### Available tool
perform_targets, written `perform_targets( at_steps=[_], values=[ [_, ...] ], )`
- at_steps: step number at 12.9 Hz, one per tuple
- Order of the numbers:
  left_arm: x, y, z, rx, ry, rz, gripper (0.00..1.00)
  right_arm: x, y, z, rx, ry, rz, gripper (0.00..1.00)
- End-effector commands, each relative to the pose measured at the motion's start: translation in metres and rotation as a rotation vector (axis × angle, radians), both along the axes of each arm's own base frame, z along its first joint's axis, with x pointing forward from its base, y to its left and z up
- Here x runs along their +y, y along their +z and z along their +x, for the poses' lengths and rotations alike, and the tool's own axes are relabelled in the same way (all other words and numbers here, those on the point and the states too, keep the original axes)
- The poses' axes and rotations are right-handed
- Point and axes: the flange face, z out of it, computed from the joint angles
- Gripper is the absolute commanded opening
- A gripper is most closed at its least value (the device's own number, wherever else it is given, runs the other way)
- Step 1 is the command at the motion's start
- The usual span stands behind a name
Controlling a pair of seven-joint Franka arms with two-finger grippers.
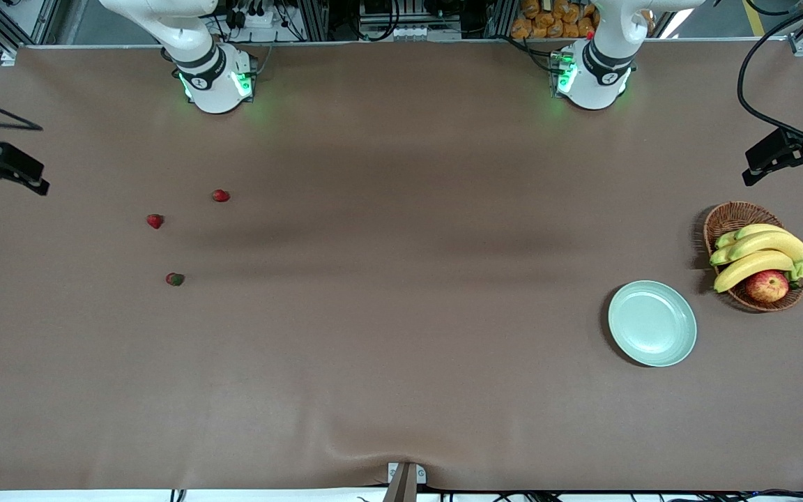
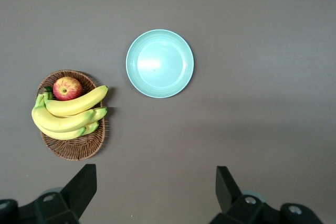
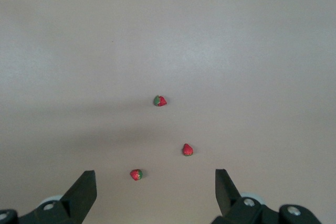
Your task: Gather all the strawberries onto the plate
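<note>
Three strawberries lie apart on the brown table toward the right arm's end: one (image 1: 220, 196) nearest the bases, one (image 1: 155, 221) beside it, one (image 1: 175, 279) nearest the front camera. The right wrist view shows all three: (image 3: 136, 174), (image 3: 187, 149), (image 3: 159, 100). The pale mint-green plate (image 1: 652, 323) lies empty toward the left arm's end and shows in the left wrist view (image 2: 159, 63). My right gripper (image 3: 154, 177) is open and empty, high over the strawberries. My left gripper (image 2: 155, 174) is open and empty, high over the table near the plate. Both grippers show in the front view.
A brown wicker basket (image 1: 729, 219) with bananas (image 1: 757, 254) and a red-yellow apple (image 1: 767, 285) stands beside the plate, nearer the table's end; it also shows in the left wrist view (image 2: 73, 150). My black grippers are over both table ends (image 1: 4, 167) (image 1: 792, 150).
</note>
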Motion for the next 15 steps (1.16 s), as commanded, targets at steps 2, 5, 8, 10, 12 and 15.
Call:
perform_targets(
  at_steps=[2,5,8,10,12,15],
  values=[
    [0.000,0.001,0.000,-0.003,-0.002,-0.026,1.00,-0.010,-0.049,0.020,0.070,0.005,0.003,1.00],
    [-0.001,0.001,0.000,-0.003,-0.003,-0.026,1.00,-0.007,-0.095,0.029,0.130,0.013,0.005,1.00],
    [-0.001,0.000,0.000,-0.002,-0.003,-0.026,1.00,-0.003,-0.147,0.029,0.131,0.025,0.006,1.00],
    [-0.001,0.000,0.000,-0.002,-0.003,-0.026,1.00,-0.003,-0.189,0.028,0.118,0.029,0.005,1.00],
    [0.000,0.000,0.000,-0.002,-0.003,-0.026,1.00,-0.003,-0.237,0.025,0.099,0.032,0.008,1.00],
    [0.000,-0.001,0.000,0.000,-0.003,-0.026,1.00,0.001,-0.310,0.017,0.090,0.043,0.011,1.00]
  ],
)
